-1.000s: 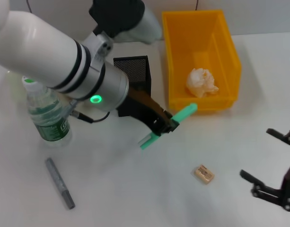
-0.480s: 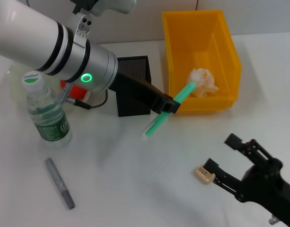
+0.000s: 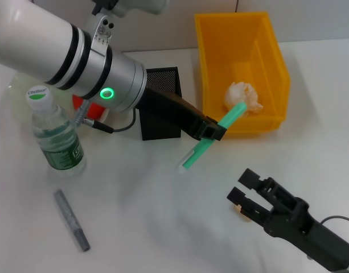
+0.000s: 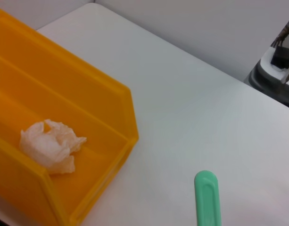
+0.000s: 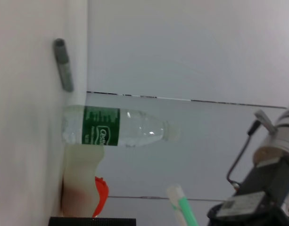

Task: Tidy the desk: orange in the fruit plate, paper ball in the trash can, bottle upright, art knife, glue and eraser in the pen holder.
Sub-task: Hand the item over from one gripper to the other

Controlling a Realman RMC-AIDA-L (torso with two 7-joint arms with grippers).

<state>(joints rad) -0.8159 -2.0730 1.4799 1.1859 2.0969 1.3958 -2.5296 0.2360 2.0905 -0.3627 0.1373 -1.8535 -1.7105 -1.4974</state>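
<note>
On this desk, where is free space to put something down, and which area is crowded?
Free: the bare table between the art knife and the right gripper, and right of the trash can.
Crowded: around the pen holder, where the left gripper holds the glue, with the bottle nearby.

- left arm (image 3: pixel 43 51) — fat white glossy tube, two black bands, then a silver metal cuff
- round green lit indicator (image 3: pixel 108 93) on the silver cuff
- thin black cable (image 3: pixel 114 128) loops off the cuff; grey connector at its start
- dark brown-black tapered link runs to the left gripper (image 3: pixel 211 129), black, blocky
- white bracket with small holes up by the arm's top
- right gripper (image 3: pixel 249 193) — matte black, two squared fingers on a boxy black body
- grey cable at the right arm's base
</note>
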